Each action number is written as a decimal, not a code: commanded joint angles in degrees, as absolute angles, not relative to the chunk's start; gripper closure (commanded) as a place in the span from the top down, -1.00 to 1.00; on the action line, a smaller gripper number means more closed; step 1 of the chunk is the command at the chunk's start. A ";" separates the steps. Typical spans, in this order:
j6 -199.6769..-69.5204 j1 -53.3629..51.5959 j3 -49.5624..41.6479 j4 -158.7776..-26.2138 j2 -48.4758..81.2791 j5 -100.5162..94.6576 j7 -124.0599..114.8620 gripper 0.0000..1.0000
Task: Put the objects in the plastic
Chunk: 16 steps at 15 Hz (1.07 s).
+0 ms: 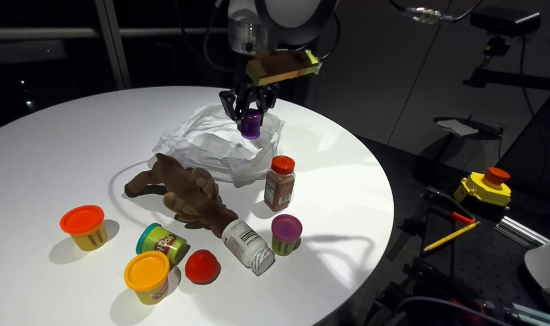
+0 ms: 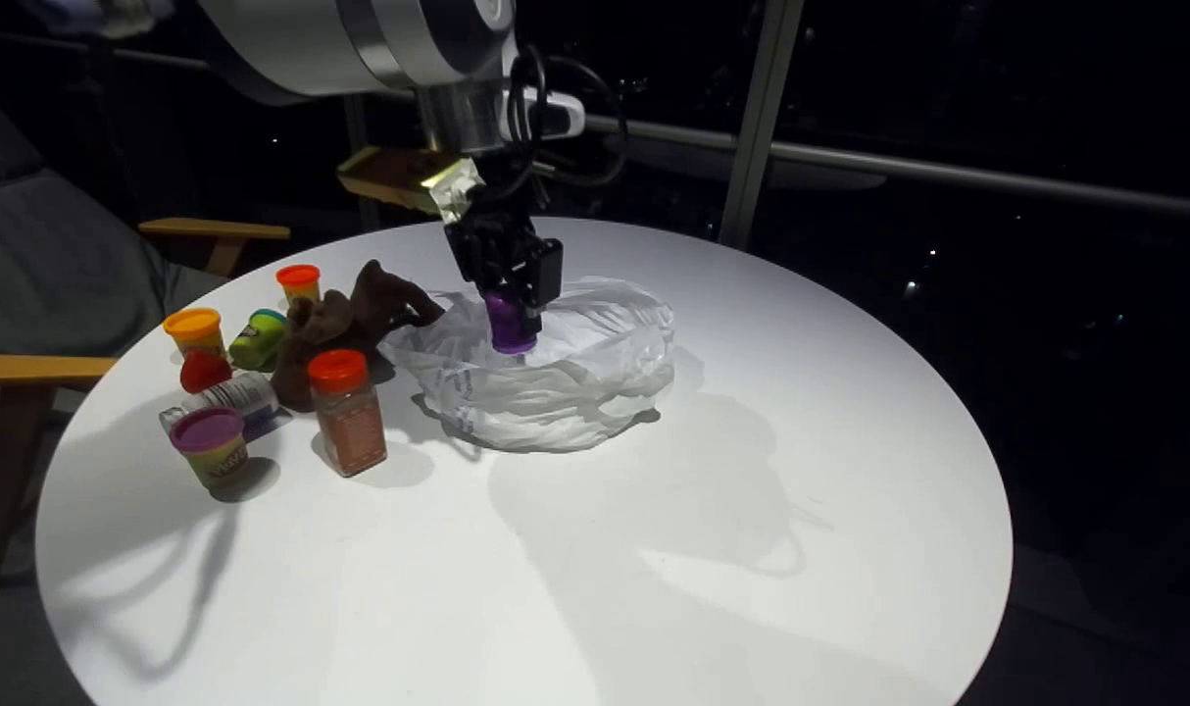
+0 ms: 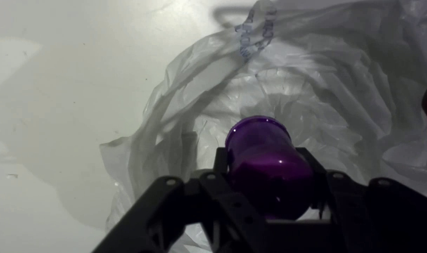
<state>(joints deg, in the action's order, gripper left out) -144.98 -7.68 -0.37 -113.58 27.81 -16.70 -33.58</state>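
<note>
end effector (image 3: 264, 161) is gripping a purple can (image 2: 510, 324), a finger on each side of it in the wrist view. can hangs over the mouth of the plastic bag (image 2: 546, 407), which sits wrinkled and spread wide on the tabletop (image 2: 438, 588). hard to say from these angles if the can's lower end is below the bag's rim. blue print on the bag in the wrist view, too blurred to read.

other objects, all on the tabletop beside the bag:
- brown plush animal (image 1: 182, 188): lying down, just beside the bag in both exterior views, contact unclear.
- red-lidded jar (image 1: 278, 188): upright, near the bag, brownish contents.
- white bottle (image 1: 245, 244): on its side, one end at the plush's head.
- purple-lidded tub (image 1: 285, 235): upright, just beside the bottle.
- orange-lidded tub (image 1: 147, 277): upright.
- green can (image 1: 168, 244), teal lid: tipped on its side, just beside the orange-lidded tub.
- red rounded thing (image 1: 202, 267): between that tub and the bottle.
- red-lidded tub (image 1: 84, 226): upright, well apart from the jar.

off the tabletop: chair (image 2: 56, 275) with wooden armrests; yellow box (image 1: 485, 190) with a red button (image 1: 497, 175); yellow pencil (image 1: 451, 237).
</note>
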 commanded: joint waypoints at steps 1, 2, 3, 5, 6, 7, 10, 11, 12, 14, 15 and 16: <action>-147.28 -9.10 -3.63 -106.99 33.67 -13.19 -33.57 -0.51; -147.83 -8.93 -4.38 -106.32 34.02 -12.41 -33.32 -0.51; -148.04 -8.54 -4.84 -105.70 34.40 -11.40 -32.90 -0.51; -148.71 -8.13 -6.09 -105.43 34.98 -10.19 -32.51 -0.51; -148.56 -7.72 -6.33 -105.29 35.72 -9.29 -32.13 -0.51; -148.88 -7.37 -6.54 -105.27 36.54 -8.53 -31.96 -0.51; -149.01 -6.75 -6.71 -104.84 39.58 -5.99 -31.96 -0.51; -148.92 -6.83 -6.85 -104.63 40.47 -5.23 -32.29 -0.51; -148.87 -6.77 -6.80 -104.54 41.11 -4.35 -32.29 -0.51; -149.72 -6.83 -7.34 -104.56 41.08 -3.45 -32.32 0.49; -149.93 -6.47 -7.36 -104.87 40.28 -2.72 -32.12 0.52; -151.07 -6.73 -8.22 -106.67 37.98 -2.95 -32.27 0.63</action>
